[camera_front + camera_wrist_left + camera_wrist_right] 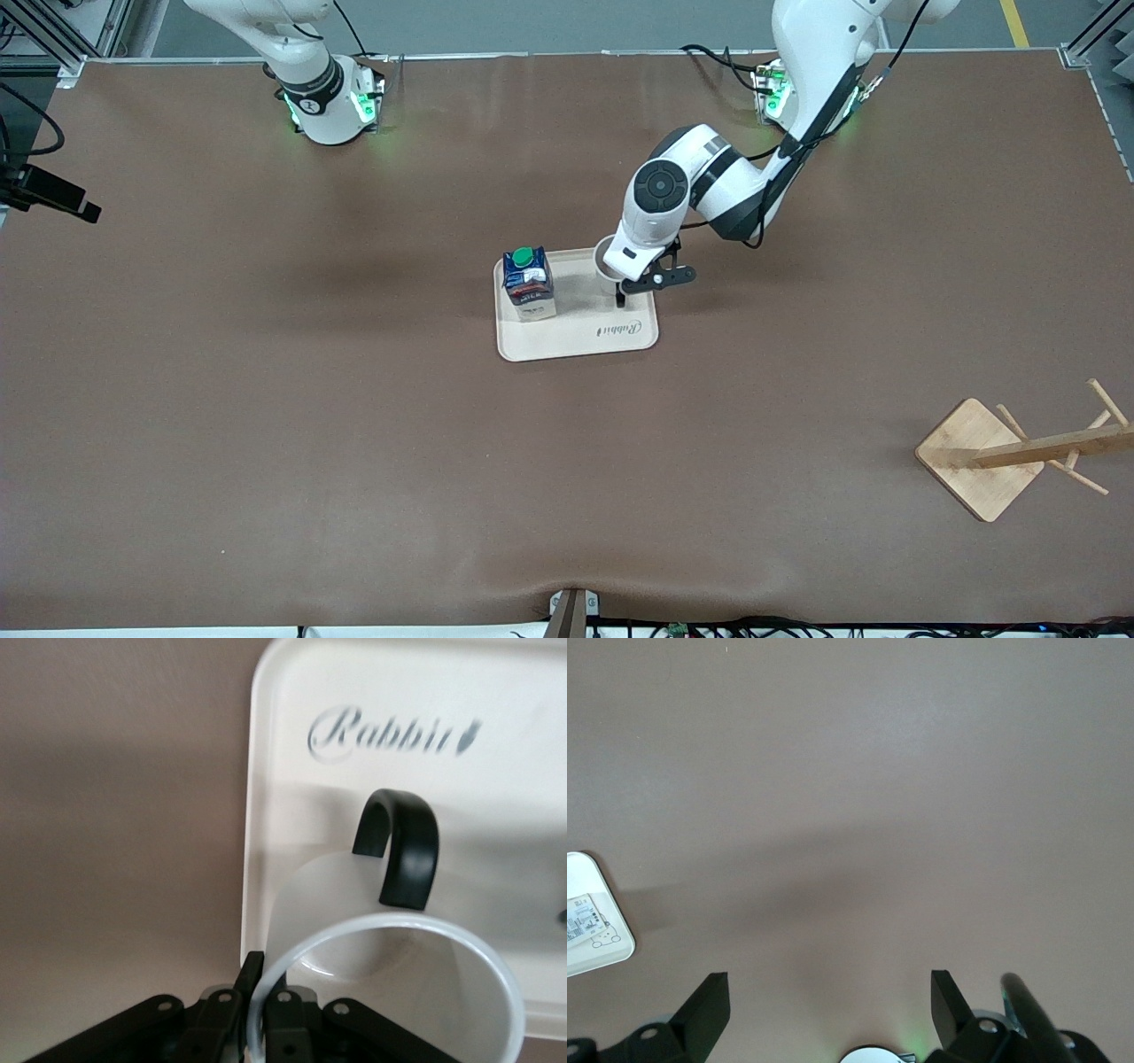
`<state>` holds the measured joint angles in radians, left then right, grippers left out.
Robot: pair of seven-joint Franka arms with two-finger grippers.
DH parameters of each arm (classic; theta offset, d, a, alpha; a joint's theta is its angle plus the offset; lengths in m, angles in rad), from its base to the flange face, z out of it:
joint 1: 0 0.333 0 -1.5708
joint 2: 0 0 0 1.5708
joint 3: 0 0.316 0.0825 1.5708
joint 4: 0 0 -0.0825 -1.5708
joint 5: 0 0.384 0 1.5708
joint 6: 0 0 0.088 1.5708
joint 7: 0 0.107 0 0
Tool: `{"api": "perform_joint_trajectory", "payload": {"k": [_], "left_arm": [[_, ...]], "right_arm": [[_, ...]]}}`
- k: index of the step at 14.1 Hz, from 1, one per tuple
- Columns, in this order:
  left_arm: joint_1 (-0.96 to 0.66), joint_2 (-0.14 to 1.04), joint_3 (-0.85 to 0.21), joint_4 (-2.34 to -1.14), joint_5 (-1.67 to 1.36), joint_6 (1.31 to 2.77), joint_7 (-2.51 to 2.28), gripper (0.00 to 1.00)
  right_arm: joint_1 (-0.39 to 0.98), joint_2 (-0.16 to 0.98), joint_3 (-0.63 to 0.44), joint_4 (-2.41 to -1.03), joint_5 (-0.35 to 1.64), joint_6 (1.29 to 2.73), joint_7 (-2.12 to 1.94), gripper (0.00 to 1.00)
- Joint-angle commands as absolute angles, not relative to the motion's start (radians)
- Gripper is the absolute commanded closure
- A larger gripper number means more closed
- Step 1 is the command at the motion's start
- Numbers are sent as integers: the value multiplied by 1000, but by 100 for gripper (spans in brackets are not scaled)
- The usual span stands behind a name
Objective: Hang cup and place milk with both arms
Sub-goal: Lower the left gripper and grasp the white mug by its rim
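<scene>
The white cup (606,255) stands on the cream tray (576,344), mostly hidden under the left arm's wrist. In the left wrist view its wall (328,895) and black loop handle (403,846) show over the tray (266,744). My left gripper (622,292) (264,992) is shut on the cup's wall, one finger outside (252,970) and one inside. The dark blue milk (529,283) with its green cap stands upright on the same tray, toward the right arm's end. My right gripper (828,992) is open and empty over bare table and waits near its base.
A wooden cup rack (983,456) with pegs stands near the front camera at the left arm's end of the table. My black right gripper hangs at the table's edge by the right arm's end. A tray corner (616,952) shows in the right wrist view.
</scene>
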<state>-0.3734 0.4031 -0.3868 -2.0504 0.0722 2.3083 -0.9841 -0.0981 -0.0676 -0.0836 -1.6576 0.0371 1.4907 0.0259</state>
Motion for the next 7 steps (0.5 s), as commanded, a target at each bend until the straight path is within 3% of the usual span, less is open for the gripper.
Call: {"api": "perform_joint_trajectory", "payload": {"k": [1, 4, 7], "left_arm": [[-318, 284, -388, -2031, 89, 2199, -991, 100], [-246, 191, -385, -1961, 89, 2054, -934, 100], [-111, 95, -387, -1954, 89, 2013, -774, 100]], "right_arm": [[-117, -52, -71, -1618, 57, 1480, -14, 0], [-94, -46, -66, -1611, 104, 1489, -6, 0], [-52, 53, -66, -1611, 196, 1491, -6, 0]]}}
